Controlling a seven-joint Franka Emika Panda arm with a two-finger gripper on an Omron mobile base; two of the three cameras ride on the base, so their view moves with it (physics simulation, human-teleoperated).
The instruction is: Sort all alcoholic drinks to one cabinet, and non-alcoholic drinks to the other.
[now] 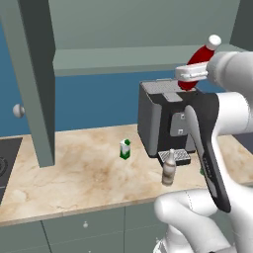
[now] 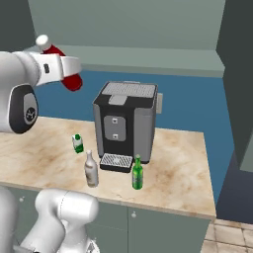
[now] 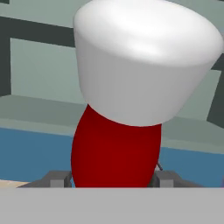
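Gripper (image 3: 113, 177) is clamping the red bottle (image 1: 196, 64) by its body, fingers (image 3: 56, 178) pressing on both sides, white cap (image 3: 144, 61) tilting out above. It's hanging high in front of the coffee machine (image 2: 126, 123), below the open cabinet (image 1: 128, 29) shelf. Grey-beige bottle (image 2: 91, 170) and green glass bottle (image 2: 138, 174) are standing on the counter (image 2: 183, 163) just in front of the machine's drip tray. Carton (image 2: 77, 144) is sitting left of the machine, well apart from the bottles.
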